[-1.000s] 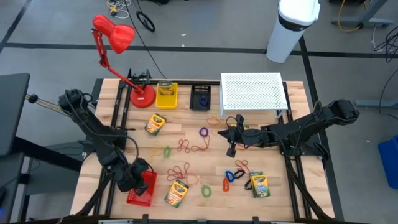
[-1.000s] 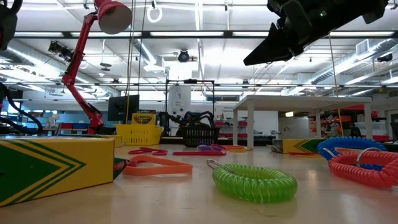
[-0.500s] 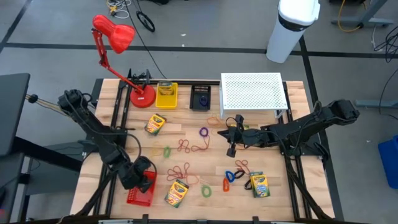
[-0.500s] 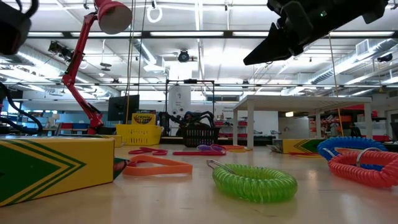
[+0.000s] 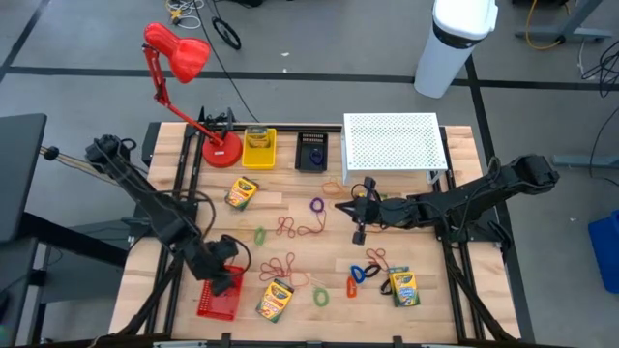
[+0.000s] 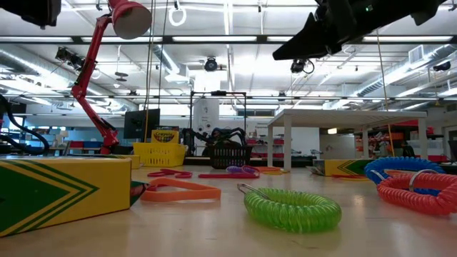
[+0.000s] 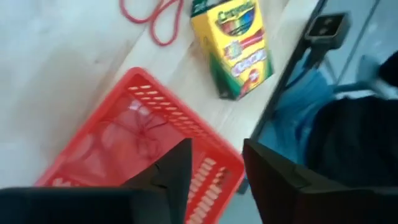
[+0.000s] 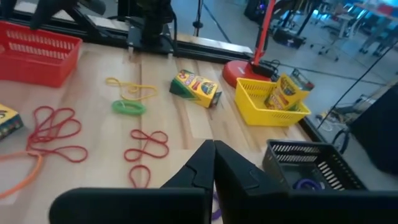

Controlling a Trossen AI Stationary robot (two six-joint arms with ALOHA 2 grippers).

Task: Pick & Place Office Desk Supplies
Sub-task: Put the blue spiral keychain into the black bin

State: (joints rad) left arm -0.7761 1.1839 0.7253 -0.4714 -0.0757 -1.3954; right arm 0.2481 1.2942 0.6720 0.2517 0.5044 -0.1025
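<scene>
Above the red basket (image 5: 219,302), left gripper (image 5: 225,273) hovering with fingers parted and empty, right gripper (image 5: 349,207) hanging mid-table, fingers pressed together.

A wooden table (image 5: 290,208) holds crayon boxes (image 5: 241,193), rubber bands (image 5: 300,228), baskets (image 5: 219,295) and a lamp (image 5: 221,150)

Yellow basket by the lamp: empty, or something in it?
Not empty. The yellow basket holds one crayon box standing tilted above its rim; the high view shows the box inside too.
</scene>
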